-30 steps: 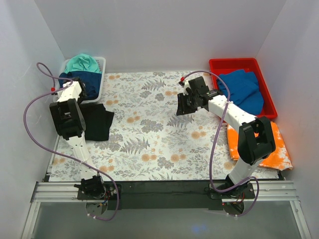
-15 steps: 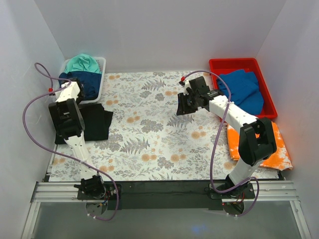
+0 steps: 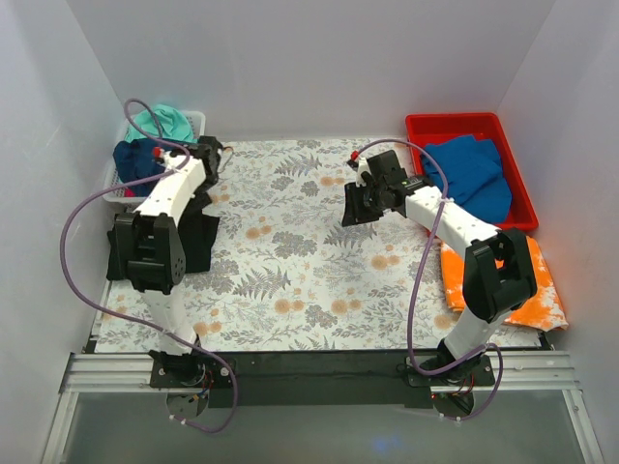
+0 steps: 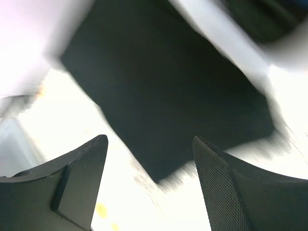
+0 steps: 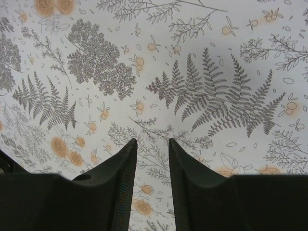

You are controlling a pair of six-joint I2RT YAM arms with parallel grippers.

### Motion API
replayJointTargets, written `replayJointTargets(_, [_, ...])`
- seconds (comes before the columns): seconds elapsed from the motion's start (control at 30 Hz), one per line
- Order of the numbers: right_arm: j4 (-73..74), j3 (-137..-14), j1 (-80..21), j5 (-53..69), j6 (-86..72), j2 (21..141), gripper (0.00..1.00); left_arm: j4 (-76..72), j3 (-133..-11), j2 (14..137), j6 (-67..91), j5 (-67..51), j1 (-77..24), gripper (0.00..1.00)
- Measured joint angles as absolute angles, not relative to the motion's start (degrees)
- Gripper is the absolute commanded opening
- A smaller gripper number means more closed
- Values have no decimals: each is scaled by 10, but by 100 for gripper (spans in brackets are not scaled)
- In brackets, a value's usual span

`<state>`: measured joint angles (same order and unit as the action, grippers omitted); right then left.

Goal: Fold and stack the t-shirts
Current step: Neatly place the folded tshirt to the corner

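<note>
- We see a folded black shirt [image 3: 196, 240] at the left of the overhead frame, lying flat on the flowered cloth [image 3: 290, 271], partly under our left arm.
- Our left gripper [image 3: 207, 155] hangs above that cloth, just beside the white basket [image 3: 198, 121] in the upper left, which holds a teal shirt [image 3: 160, 121] and a navy shirt [image 3: 135, 157].
- In the blurred left wrist view its fingers [image 4: 82, 168] stand spread with nothing between them, the black shirt below.
- Our right gripper [image 3: 360, 205] hovers right of centre; its fingers [image 5: 120, 168] are nearly pressed together, a narrow slit between them, pinching nothing.
- A blue shirt [image 3: 474, 174] fills the red bin [image 3: 426, 126] in the upper right.
- An orange shirt [image 3: 542, 290] lies at the right edge.
</note>
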<state>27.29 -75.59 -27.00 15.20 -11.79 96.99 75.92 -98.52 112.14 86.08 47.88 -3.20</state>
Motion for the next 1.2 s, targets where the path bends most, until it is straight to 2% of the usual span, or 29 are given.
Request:
replayJointTargets(0.1, [274,-747,-270,152,-118,969,39,693,-918,1056,837,365,-98,70])
replayJointTargets(0.27, [274,-727,-270,152,-119,966,38,559,-786,948,794,193,-89,70])
replayJointTargets(0.47, [275,-712,-270,152,-121,959,38,451,-765,962,755,92,-77,67])
replayJointTargets(0.83, [273,-684,-270,149,-122,928,38,392,-714,1034,768,75,-79,65])
replayJointTargets(1.2, [273,-683,-270,147,-122,927,38,387,-656,1025,810,107,-81,65])
